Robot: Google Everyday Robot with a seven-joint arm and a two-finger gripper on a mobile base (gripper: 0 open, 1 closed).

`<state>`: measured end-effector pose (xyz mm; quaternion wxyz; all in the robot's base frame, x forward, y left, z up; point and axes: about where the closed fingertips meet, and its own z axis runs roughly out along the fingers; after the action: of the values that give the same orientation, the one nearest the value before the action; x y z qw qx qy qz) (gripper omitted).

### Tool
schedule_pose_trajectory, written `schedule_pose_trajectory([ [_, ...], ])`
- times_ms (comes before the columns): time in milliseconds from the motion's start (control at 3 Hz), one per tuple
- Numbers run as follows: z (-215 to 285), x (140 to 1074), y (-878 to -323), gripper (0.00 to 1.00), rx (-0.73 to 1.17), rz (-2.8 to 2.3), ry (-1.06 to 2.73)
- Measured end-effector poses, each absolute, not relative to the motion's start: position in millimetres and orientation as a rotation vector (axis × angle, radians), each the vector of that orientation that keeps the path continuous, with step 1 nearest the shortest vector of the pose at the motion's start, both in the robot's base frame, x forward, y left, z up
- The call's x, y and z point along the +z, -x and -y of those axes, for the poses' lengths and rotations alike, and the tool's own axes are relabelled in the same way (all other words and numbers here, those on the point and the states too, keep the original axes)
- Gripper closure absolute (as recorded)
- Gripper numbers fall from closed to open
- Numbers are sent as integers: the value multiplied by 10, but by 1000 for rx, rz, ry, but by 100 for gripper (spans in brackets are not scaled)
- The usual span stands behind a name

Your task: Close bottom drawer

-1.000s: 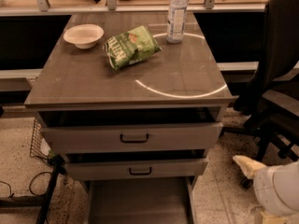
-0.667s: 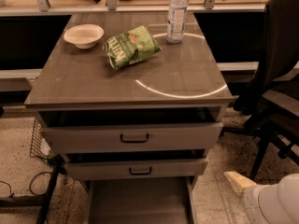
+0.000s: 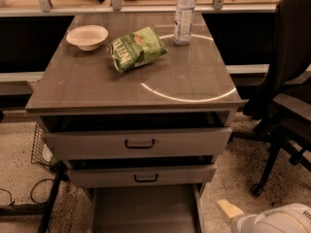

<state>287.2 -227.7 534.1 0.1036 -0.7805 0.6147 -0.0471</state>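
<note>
The bottom drawer [image 3: 143,210] is pulled far out under the cabinet. Its plain grey inner floor shows at the lower edge of the camera view, and its front and handle are cut off below. Above it are the middle drawer [image 3: 141,175] and the top drawer [image 3: 138,142], each with a black handle and each slightly ajar. My gripper [image 3: 228,209] shows as a tan tip on a white arm [image 3: 277,221] at the bottom right. It is low above the floor, just right of the open drawer's right side and apart from it.
On the cabinet top [image 3: 97,84] are a white bowl [image 3: 87,36], a green snack bag [image 3: 137,48] and a water bottle [image 3: 184,14]. A black office chair [image 3: 286,91] stands close on the right. A wire basket [image 3: 39,144] and cables [image 3: 29,193] lie at the left.
My gripper and arm have moved down and to the left, closer to the right side of the open bottom drawer. The drawers have not moved.
</note>
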Motion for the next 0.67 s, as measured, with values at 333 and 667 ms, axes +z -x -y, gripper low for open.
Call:
schedule_pose_trajectory([
  [333, 2235, 5083, -2824, 0, -153, -1772, 2397],
  [667, 2208, 4899, -2850, 0, -161, -1780, 2429],
])
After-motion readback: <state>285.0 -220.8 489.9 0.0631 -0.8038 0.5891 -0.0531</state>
